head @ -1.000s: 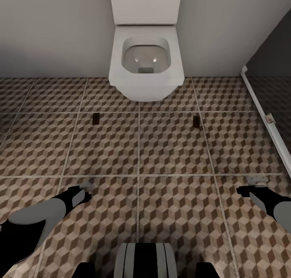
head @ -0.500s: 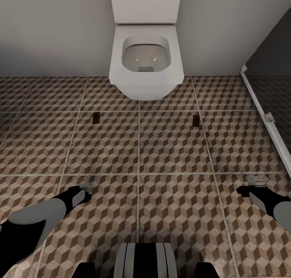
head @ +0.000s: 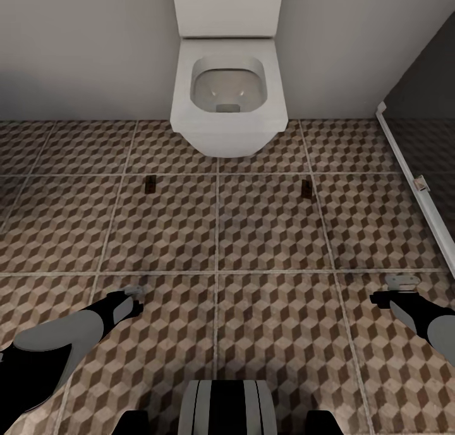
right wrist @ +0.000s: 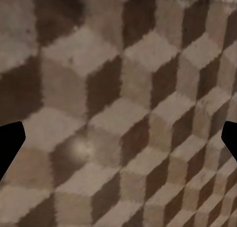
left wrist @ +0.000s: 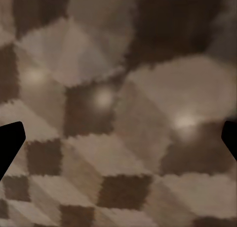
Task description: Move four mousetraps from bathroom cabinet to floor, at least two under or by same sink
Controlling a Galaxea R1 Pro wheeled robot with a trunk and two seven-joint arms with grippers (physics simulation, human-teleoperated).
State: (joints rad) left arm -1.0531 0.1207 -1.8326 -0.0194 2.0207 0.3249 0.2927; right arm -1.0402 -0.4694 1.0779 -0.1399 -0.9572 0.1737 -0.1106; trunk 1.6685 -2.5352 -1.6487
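Two small dark-brown mousetraps lie flat on the bathroom floor (head: 265, 233). One mousetrap (head: 150, 184) is left of the toilet's front and the other mousetrap (head: 307, 189) is right of it. My left gripper (head: 134, 295) hovers low over the tiles, well short of the left trap. My right gripper (head: 398, 288) hangs over the tiles nearer than the right trap and to its right. In both wrist views the fingertips (left wrist: 10, 143) (right wrist: 10, 145) stand wide apart over bare patterned tile, so both grippers are open and hold nothing. The cabinet and the sink are out of view.
A white toilet (head: 227, 88) stands against the grey back wall, straight ahead. A dark glass panel with a white frame (head: 407, 170) runs along the right side. My own base (head: 224, 406) shows at the near edge.
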